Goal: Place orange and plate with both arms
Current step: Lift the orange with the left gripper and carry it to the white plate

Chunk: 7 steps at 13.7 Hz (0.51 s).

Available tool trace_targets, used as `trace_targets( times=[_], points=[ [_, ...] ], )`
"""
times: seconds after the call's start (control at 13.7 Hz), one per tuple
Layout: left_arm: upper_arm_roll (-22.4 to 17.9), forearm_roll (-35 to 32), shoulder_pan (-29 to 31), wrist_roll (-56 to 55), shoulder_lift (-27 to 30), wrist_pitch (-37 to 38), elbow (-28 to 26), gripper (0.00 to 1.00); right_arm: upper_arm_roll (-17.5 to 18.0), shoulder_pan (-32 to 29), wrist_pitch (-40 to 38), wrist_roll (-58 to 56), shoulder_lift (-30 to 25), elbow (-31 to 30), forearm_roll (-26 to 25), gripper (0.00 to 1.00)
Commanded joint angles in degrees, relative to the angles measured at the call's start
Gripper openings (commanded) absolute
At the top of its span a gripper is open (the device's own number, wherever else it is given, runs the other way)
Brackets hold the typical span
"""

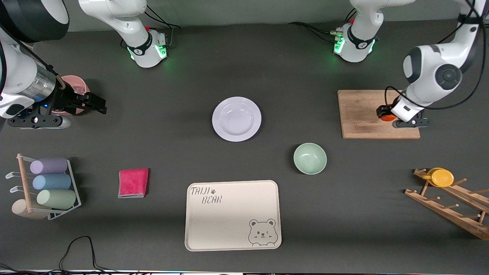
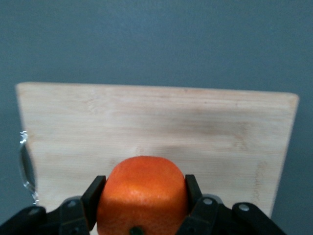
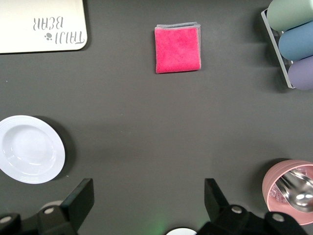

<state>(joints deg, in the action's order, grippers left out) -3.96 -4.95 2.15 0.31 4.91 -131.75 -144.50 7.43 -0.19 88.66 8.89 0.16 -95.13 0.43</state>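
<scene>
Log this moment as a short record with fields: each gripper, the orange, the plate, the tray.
left gripper: shut on the orange, over the wooden cutting board
right gripper: open, holding nothing, above the table near the pink cup; this arm waits
plate: white, nothing on it, mid-table
tray: cream, bear print, nearer the front camera than the plate
green bowl: nothing in it, between plate and board
</scene>
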Motion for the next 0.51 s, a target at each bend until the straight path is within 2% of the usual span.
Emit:
trace_targets(
  times=[0.0,0.44],
  points=[
    [0.4,-0.5,-0.4,-0.2,3.2,14.4,9.8,0.0,0.6,-0.6,-0.4,1.4,-0.7,-0.9,0.4,1.0],
    [4.7,0.2,-0.7,-0.8,1.9,38.6,32.6,0.0,0.6,-0.6,-0.4,1.4,-0.4,-1.3,0.4,1.0]
  ],
)
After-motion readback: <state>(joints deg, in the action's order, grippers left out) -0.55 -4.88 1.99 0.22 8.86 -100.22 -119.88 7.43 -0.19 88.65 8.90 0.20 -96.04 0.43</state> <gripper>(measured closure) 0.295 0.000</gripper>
